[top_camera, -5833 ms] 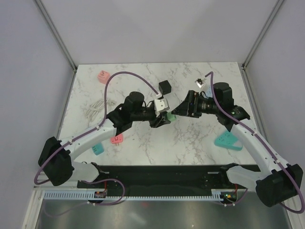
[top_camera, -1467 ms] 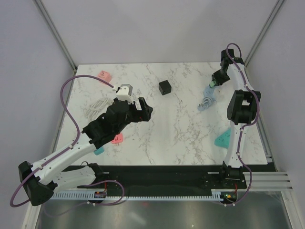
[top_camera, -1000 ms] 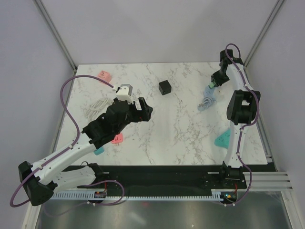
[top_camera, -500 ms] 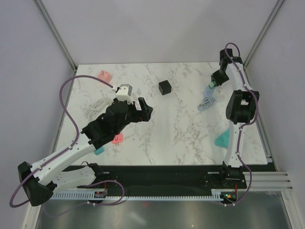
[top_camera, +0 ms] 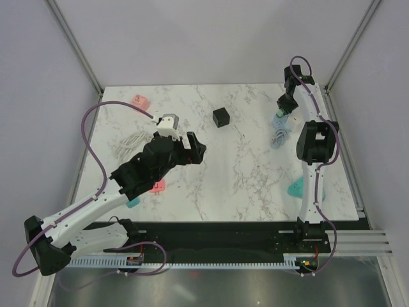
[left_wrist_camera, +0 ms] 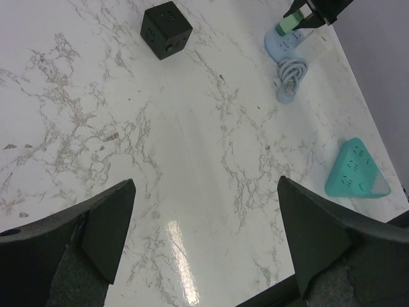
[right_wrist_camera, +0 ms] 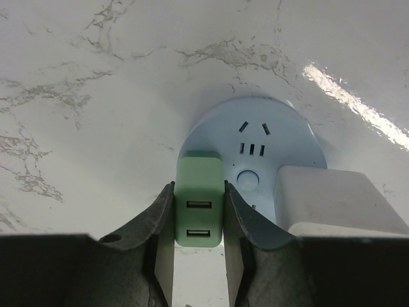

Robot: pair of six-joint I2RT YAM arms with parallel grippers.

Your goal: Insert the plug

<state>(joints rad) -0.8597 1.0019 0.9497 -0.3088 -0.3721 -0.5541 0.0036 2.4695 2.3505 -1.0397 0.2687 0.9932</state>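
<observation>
The right jaws are closed narrowly on the green plug (right_wrist_camera: 199,211), one finger flat on each of its long sides, with its two USB ports facing the wrist camera. The plug sits straight between them, over the near-left rim of the round pale-blue socket (right_wrist_camera: 255,150), which lies on the worktop (left_wrist_camera: 192,160) directly beyond the jaws. Whether its prongs are seated cannot be told. Just to the right of these jaws a white adapter (right_wrist_camera: 332,198) stands on the same socket, close beside the plug but apart from it. The socket's grey cord (left_wrist_camera: 291,77) lies in a small bundle on the side toward the arm bases.

The left jaws stand wide open and hold nothing, hanging above bare marble. A black cube socket (left_wrist_camera: 166,29) rests ahead of them and a little left, well apart. A teal triangular power strip (left_wrist_camera: 356,169) lies off to their right.
</observation>
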